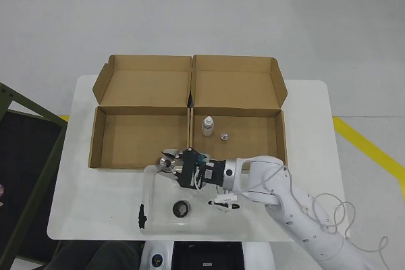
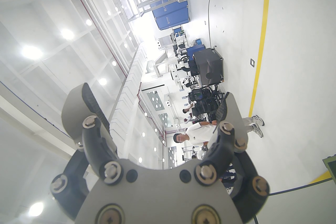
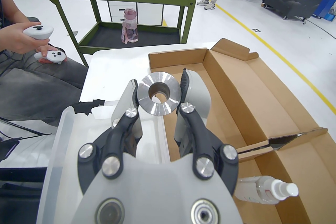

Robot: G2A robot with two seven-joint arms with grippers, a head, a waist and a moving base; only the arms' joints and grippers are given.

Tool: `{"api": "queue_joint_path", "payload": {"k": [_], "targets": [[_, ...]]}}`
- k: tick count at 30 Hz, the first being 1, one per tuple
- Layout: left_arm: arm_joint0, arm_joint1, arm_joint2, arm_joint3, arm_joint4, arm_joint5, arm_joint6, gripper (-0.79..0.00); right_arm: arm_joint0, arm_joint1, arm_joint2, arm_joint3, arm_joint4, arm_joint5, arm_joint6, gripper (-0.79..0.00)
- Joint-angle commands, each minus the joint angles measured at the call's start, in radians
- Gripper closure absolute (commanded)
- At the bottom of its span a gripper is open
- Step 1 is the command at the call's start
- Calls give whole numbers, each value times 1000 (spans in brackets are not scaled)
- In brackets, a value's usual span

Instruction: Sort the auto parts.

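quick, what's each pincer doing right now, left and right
Left pincer: open, holding nothing.
Right pincer: closed on the metal ring.

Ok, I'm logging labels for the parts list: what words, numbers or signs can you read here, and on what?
No text can be read.
spray bottle: red print on its label, too blurred to read.
metal ring in the right gripper: no marking shows.
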Motion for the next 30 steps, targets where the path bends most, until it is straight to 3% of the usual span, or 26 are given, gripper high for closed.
{"api": "queue_joint_path", "payload": {"k": [1,14,30], "targets": [[0,0,0,0,0,0,0,-785,10,-3,-5,13,-4,10,-1,0],[0,0,0,0,0,0,0,-785,114,-42,-74,140,-29,78,11,0],[0,0,0,0,0,0,0,-785,280,-110,-150,324,-37,210,162,0]]}}
